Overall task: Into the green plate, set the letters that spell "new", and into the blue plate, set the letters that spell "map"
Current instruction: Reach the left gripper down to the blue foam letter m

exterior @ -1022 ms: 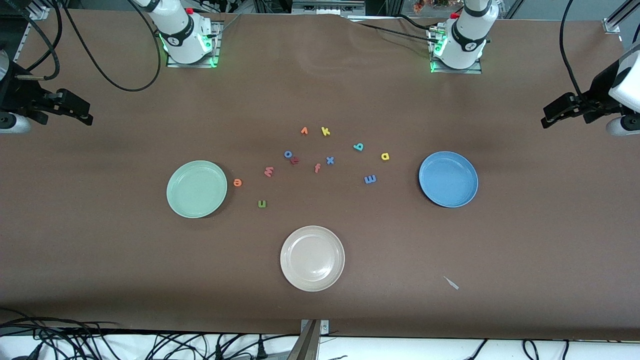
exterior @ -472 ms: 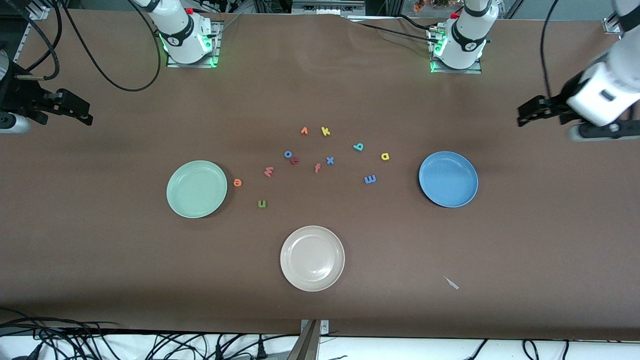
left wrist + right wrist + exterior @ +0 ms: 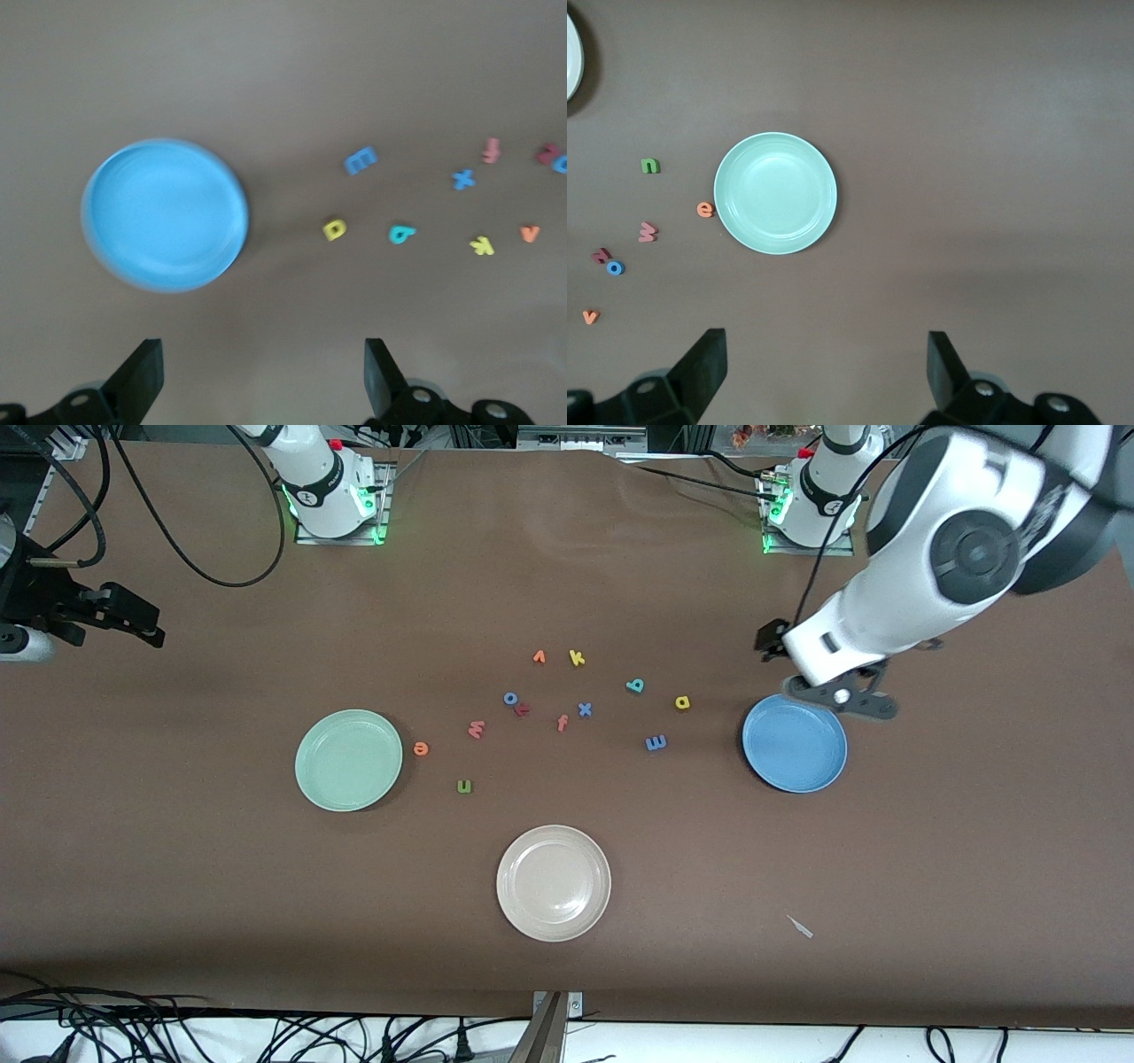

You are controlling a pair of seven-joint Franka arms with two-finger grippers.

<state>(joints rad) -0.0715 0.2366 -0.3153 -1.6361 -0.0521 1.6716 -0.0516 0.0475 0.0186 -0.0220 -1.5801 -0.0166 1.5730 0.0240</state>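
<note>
Counting 3 plates [image 3: 348, 802], 12 letters [image 3: 584, 709]

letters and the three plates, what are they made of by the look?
Letters, e.g. the orange e and blue m: likely foam, matte, flat colours with no glints and soft, chunky edges.
Green plate, blue plate, beige-white plate: probably plastic or melamine, smooth with a light sheen; soft highlights on the rims and concentric rings in the wells. Ceramic cannot be ruled out.
</note>
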